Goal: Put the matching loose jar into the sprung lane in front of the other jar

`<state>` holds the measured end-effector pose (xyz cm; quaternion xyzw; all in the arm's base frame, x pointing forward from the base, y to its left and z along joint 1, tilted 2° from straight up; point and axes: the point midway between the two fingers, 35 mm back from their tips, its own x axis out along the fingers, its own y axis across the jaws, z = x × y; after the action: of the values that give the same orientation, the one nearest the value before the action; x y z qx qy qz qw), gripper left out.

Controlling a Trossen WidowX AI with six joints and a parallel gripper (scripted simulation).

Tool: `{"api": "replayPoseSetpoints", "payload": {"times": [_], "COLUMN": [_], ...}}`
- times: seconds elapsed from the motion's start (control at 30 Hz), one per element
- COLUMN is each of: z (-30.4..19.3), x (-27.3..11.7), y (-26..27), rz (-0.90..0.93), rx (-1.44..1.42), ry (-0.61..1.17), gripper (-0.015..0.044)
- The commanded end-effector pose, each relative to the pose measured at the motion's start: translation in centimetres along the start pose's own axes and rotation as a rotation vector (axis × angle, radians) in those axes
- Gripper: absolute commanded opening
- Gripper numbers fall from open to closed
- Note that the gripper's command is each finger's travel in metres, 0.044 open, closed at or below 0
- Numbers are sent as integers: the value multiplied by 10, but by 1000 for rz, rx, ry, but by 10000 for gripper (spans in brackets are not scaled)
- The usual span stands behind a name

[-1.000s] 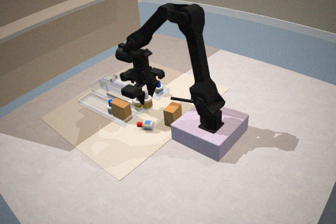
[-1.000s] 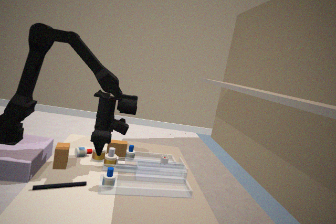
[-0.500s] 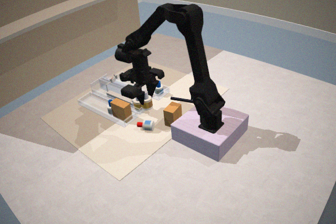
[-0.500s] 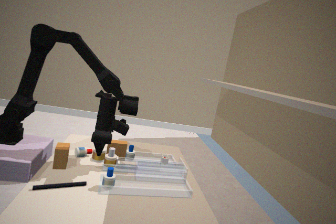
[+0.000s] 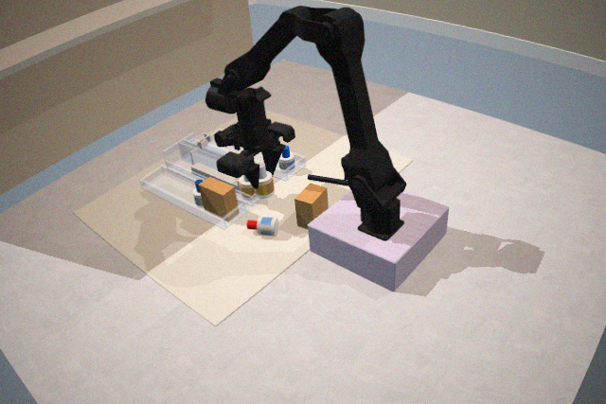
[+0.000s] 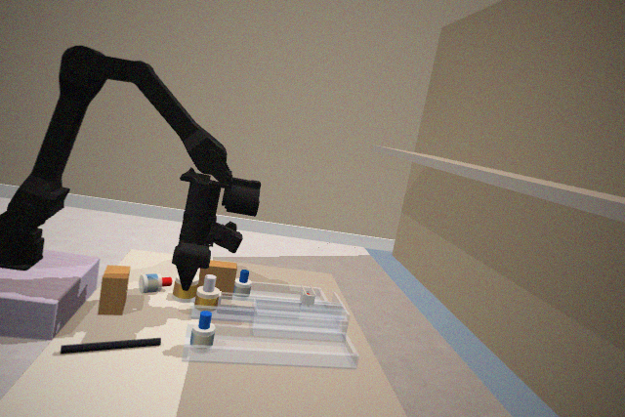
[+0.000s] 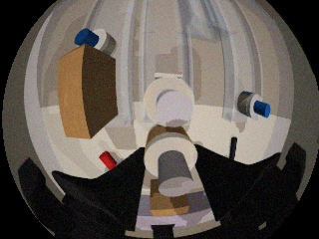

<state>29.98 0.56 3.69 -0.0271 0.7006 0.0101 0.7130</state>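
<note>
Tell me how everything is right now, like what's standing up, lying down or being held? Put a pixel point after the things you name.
jaws [image 5: 263, 180]: shut on the near jar
near jar [image 5: 264, 184] [image 6: 185, 291] [image 7: 170, 155]: held, upright
lane jar [image 6: 207, 296] [image 7: 168, 102]: upright, at the lane's front
red-capped jar [image 5: 266, 225] [image 6: 150, 283]: lying on its side
blue-capped jars [image 5: 286, 162] [image 6: 202, 335] [image 7: 247, 104]: upright
orange blocks [image 5: 219, 198] [image 6: 114, 290] [image 7: 87, 92]: upright
black rod [image 5: 327, 179] [image 6: 110, 346] [image 7: 233, 148]: lying flat
</note>
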Motion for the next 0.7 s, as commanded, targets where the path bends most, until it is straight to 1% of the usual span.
{"api": "replayPoseSetpoints", "payload": {"times": [0.0,0.67], "z": [13,22], "x": [-4,-5], "y": [-1,-1], "rz": [-3,-3], "rx": [3,4], "ry": [-37,-38], "gripper": [0,0]}}
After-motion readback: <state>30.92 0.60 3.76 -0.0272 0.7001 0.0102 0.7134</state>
